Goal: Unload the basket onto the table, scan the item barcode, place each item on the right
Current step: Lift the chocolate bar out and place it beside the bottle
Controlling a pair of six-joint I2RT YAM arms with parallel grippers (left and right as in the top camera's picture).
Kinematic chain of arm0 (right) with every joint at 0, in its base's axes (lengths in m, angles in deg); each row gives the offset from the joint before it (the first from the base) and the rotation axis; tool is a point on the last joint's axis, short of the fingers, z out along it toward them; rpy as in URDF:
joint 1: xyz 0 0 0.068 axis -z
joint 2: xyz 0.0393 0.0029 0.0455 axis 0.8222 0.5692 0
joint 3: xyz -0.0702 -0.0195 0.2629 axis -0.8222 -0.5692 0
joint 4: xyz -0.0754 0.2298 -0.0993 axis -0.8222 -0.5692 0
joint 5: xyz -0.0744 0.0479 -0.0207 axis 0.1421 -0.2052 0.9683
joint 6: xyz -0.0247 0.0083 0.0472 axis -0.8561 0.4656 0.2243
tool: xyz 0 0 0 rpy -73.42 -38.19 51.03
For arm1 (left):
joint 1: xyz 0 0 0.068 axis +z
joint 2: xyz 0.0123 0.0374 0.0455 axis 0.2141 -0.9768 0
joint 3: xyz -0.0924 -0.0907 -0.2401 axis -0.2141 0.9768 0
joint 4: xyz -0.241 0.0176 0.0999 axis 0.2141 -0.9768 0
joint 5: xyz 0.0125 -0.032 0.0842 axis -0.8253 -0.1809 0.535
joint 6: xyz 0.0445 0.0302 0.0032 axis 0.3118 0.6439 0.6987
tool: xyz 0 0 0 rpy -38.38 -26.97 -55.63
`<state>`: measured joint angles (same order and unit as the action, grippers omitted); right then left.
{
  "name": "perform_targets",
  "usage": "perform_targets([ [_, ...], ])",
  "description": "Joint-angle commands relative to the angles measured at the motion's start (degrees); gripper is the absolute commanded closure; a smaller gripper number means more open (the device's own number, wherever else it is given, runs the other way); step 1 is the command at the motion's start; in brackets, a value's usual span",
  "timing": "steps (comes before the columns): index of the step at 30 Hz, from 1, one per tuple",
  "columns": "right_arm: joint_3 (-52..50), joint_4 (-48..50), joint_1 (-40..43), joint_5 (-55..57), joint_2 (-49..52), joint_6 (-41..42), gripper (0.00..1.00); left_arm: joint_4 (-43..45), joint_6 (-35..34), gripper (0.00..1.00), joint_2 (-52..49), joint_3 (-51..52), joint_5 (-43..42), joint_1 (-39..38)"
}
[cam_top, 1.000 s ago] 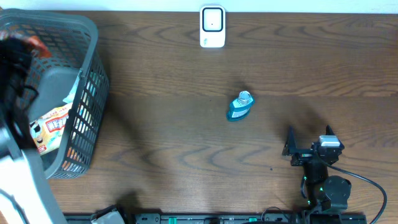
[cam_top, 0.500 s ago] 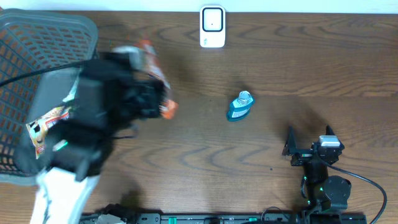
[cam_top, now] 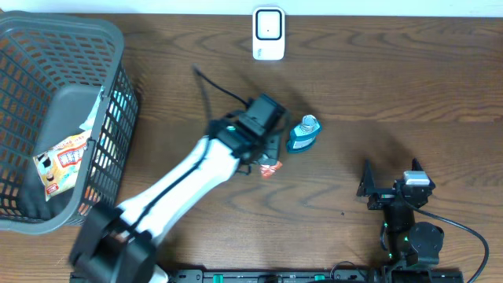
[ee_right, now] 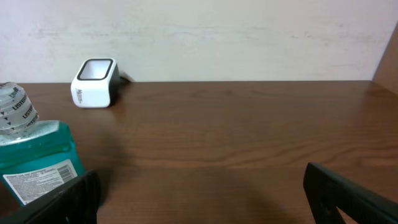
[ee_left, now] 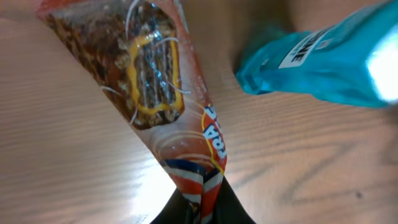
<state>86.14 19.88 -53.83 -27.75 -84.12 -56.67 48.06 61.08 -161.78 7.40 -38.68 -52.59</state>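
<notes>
Carried from a grey mesh basket (cam_top: pixel 122 47), a red plastic snack packet (ee_left: pixel 163 81) is clamped by the left claw (ee_left: pixel 202 210) over a brown wooden table (cam_top: pixel 393 94).

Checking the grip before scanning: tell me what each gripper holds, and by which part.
The left gripper pinches the snack packet by one narrow end. The right gripper is open and holds nothing.

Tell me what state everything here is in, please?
Left hand: shut on the snack packet.
Right hand: open, holding nothing.
Mouthwash bottle: cap on, on the table, not held.
Scanner: upright at the far table edge.
Basket: upright, another packet inside.
</notes>
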Motion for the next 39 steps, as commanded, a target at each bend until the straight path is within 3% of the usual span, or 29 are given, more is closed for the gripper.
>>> perform_targets([
  [1,-0.07,-0.22,-0.28,0.09,-0.31,0.61,0.01,1.31,-4.2,0.93,-3.19,-0.17,1.55,-0.52],
  [6,-0.07,-0.22,-0.31,0.09,-0.31,0.61,0.01,1.57,-5.62,0.92,-5.44,-0.17,1.55,-0.52],
  [7,-0.07,-0.22,-0.31,0.09,-0.31,0.61,0.01,1.25,-5.62,0.74,-5.49,-0.17,1.55,-0.52],
  [9,-0.07,-0.22,-0.31,0.09,-0.31,0.61,0.01,0.76,-5.6,0.51,-5.25,-0.17,1.55,-0.5],
  [11,-0.07,-0.22,-0.28,0.09,-0.31,0.61,0.01,0.26,-5.55,0.38,-4.44,-0.44,1.57,-0.31],
  [18,-0.07,-0.22,-0.28,0.09,-0.31,0.61,0.01,-6.23,-3.37,0.16,4.28,-5.64,4.94,2.8],
  [21,-0.07,-0.22,-0.28,0.09,-0.31,0.61,0.01,-8.22,-2.1,0.02,10.34,-8.17,7.69,6.01],
  [32,-0.07,-0.22,-0.31,0.09,-0.31,0.61,0.01,-5.97,11.43,0.02,27.1,-20.41,7.78,29.03],
  [39,-0.07,-0.22,-0.28,0.09,-0.31,0.61,0.01,-1.88,12.41,0.02,29.24,-20.37,9.53,44.94],
])
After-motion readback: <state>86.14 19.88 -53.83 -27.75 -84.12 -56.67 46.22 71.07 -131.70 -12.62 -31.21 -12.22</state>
